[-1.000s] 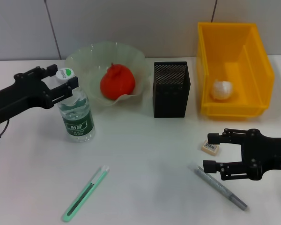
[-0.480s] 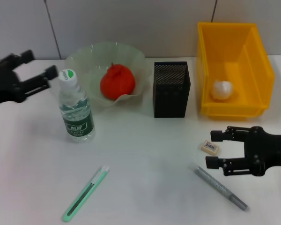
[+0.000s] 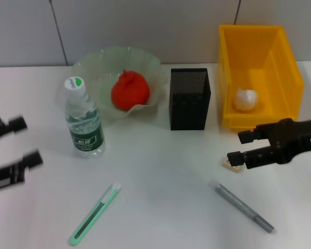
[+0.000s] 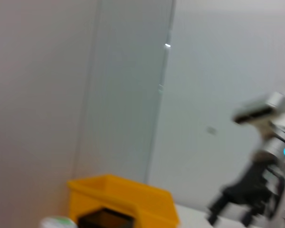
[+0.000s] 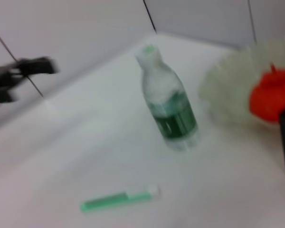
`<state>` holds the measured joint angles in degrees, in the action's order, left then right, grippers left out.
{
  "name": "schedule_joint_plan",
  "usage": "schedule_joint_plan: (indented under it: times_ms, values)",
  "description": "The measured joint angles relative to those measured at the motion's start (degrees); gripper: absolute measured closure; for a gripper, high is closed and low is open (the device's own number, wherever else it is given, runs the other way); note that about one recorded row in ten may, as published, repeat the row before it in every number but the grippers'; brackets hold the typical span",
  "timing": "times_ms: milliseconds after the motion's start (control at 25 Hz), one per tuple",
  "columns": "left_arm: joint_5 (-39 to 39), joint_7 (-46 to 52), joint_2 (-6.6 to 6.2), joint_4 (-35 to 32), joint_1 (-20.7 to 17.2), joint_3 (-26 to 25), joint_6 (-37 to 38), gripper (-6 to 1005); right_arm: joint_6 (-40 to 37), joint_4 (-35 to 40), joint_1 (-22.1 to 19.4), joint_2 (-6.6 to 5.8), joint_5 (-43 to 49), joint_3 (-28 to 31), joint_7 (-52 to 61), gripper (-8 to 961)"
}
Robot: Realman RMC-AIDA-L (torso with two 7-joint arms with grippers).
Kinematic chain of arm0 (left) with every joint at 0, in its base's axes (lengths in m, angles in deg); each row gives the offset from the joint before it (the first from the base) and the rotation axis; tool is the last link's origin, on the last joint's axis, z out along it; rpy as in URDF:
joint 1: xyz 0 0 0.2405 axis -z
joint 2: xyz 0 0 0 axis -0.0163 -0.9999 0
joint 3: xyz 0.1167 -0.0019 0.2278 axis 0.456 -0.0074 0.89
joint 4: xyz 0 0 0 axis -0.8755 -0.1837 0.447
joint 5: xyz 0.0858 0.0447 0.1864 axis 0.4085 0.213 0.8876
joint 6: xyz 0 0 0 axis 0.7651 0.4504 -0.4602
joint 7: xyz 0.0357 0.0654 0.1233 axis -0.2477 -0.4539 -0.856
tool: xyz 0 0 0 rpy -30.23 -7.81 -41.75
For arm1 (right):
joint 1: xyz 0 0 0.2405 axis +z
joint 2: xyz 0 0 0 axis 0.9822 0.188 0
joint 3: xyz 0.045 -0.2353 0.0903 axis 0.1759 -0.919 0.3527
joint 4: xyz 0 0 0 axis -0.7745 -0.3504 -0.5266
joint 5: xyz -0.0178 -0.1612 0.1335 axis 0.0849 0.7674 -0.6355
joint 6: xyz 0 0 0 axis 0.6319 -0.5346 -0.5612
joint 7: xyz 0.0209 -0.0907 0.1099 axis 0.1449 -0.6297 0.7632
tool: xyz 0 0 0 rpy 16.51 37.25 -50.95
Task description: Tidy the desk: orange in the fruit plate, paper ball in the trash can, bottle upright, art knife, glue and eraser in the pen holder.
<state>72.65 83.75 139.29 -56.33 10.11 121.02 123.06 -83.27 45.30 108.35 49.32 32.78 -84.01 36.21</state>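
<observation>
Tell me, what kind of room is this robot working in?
Probably an office or lab desk set up for tidying practice: a white table against a plain panelled wall, with a mesh pen holder, a yellow bin and a green art knife.

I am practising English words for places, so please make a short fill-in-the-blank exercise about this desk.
1. The orange lies in the ____ fruit plate.
2. The paper ball lies inside the ____ bin.
3. The water bottle stands ____.
4. The right claw is open high over the ____.

Missing words: green; yellow; upright; table
</observation>
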Motion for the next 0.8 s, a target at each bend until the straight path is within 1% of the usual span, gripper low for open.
schedule_joint_plan:
  times_ms: [40,80,120,200,240,280,320,400,440,480,520,640,800]
  values:
    - [1.1,-0.6,-0.13,0.6,-0.3,0.0,1.0,148,-0.2,1.8,1.1,-0.05,2.1,-1.3,3.1,120]
    - [3.0,-2.0,-0.23,1.5,-0.9,-0.1,2.3,149,-0.5,4.7,3.2,-0.09,6.5,-3.7,8.3,120]
    - [3.0,-2.0,-0.23,1.5,-0.9,-0.1,2.3,149,-0.5,4.7,3.2,-0.09,6.5,-3.7,8.3,120]
    - [5.1,-3.9,-0.21,2.3,-1.6,-0.1,3.3,150,-0.7,7.1,5.8,-0.05,11.5,-6.5,13.1,120]
    - [6.1,-4.8,-0.14,2.4,-1.9,-0.1,3.6,150,-0.8,7.8,7.2,0.0,13.7,-7.9,15.2,120]
    - [7.8,-5.6,0.04,2.6,-2.2,0.0,3.8,150,-1.1,8.2,10.0,0.02,17.9,-10.7,19.4,120]
    - [7.8,-5.6,0.04,2.6,-2.2,0.0,3.8,151,-1.1,8.2,10.0,0.02,17.9,-10.7,19.4,120]
    - [9.3,-5.9,0.14,3.0,-2.2,-0.1,3.9,152,-1.3,7.8,12.6,0.08,20.6,-13.1,22.4,120]
    - [9.8,-6.0,0.18,3.3,-2.2,-0.1,4.0,152,-1.4,7.4,13.8,0.17,21.5,-14.3,23.9,120]
    - [10.7,-6.7,0.17,4.2,-2.0,-0.1,3.9,153,-0.8,5.8,16.2,0.28,22.0,-16.3,26.3,120]
    - [10.7,-6.7,0.17,4.2,-2.0,-0.1,3.9,153,-0.8,5.8,16.2,0.28,22.0,-16.3,26.3,120]
    - [11.2,-7.6,0.06,5.1,-1.9,-0.1,3.8,155,0.7,1.7,20.4,0.41,22.0,-18.9,29.5,120]
    - [13.2,-8.8,0.12,5.4,-1.8,-0.1,3.4,156,3.2,-6.6,26.2,0.53,22.0,-20.7,31.1,120]
